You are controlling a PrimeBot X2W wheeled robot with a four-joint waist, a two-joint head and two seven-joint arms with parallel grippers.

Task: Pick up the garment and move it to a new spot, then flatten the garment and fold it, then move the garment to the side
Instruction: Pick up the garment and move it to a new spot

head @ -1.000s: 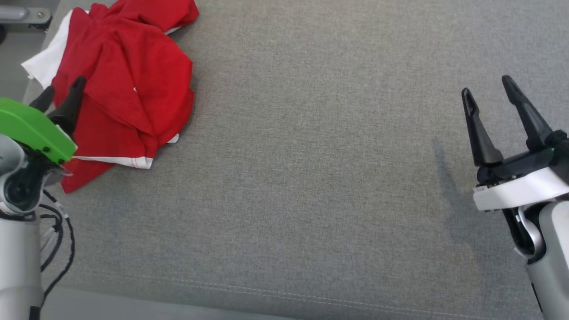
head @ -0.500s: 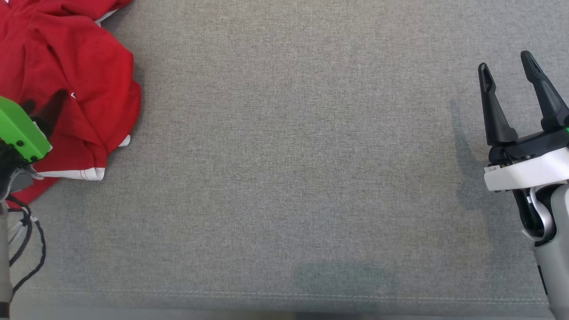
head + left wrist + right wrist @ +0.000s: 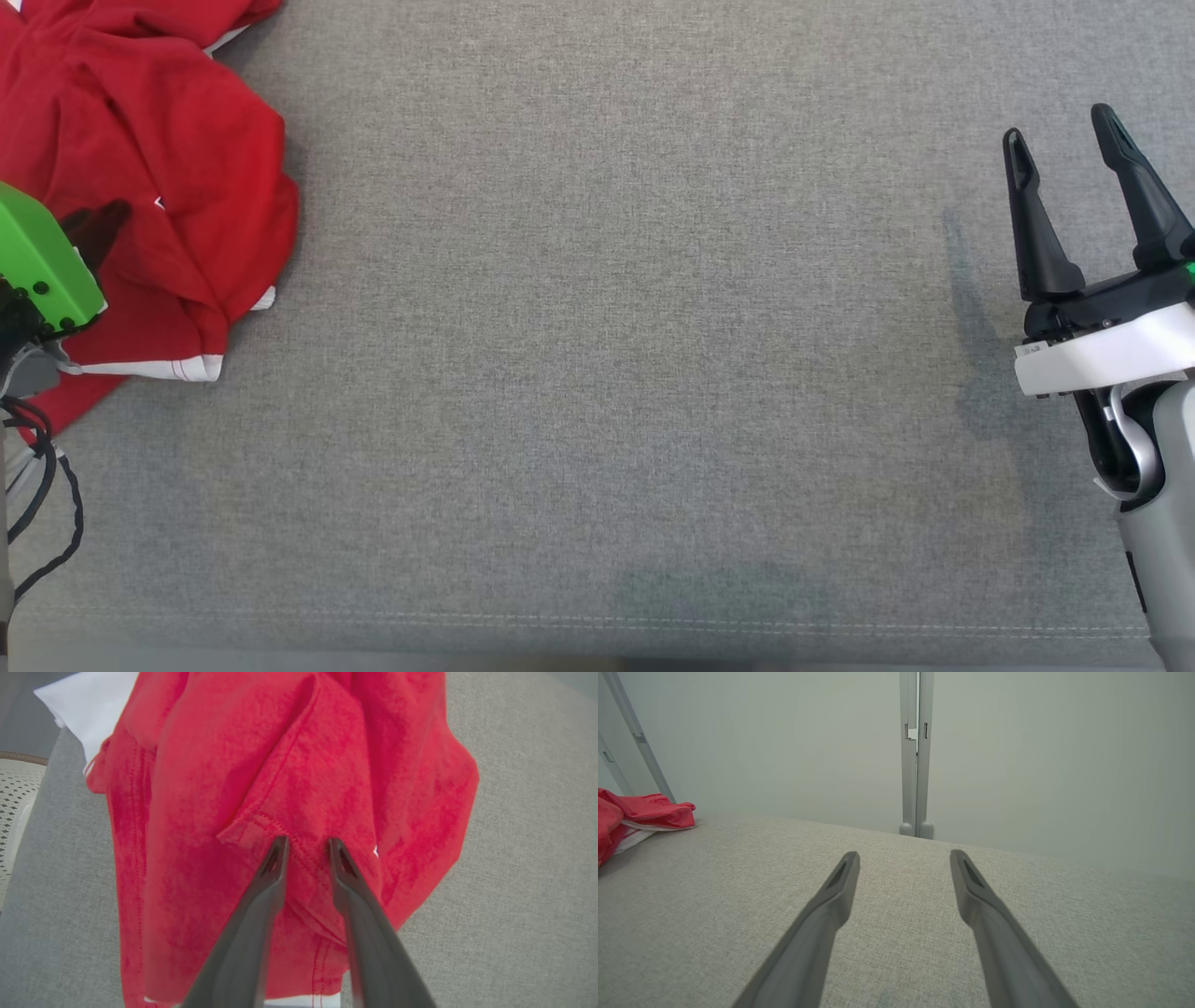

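Note:
The red garment (image 3: 168, 140) with white trim lies crumpled at the far left of the grey fabric surface (image 3: 607, 327). In the left wrist view the garment (image 3: 280, 765) spreads under my left gripper (image 3: 307, 842), whose fingers are pressed into the cloth, drawn partway together, with a stitched fold between their tips. In the head view the left gripper (image 3: 89, 224) is mostly hidden behind its green housing. My right gripper (image 3: 1058, 129) hovers at the far right, open and holding nothing. In its own view the right gripper (image 3: 904, 855) points across bare fabric, the garment (image 3: 644, 809) far to its left.
A stitched seam (image 3: 653, 623) runs along the surface's near edge. A pale wall with a grey post (image 3: 916, 765) stands behind the far edge. A white perforated object (image 3: 14, 798) sits off the surface's left edge. Black cables (image 3: 37, 504) hang by my left arm.
The head camera shifted, so the garment slid left in its view. My left gripper's fingers have drawn closer together over the cloth. The right gripper has stayed open but moved a little and sunk slightly.

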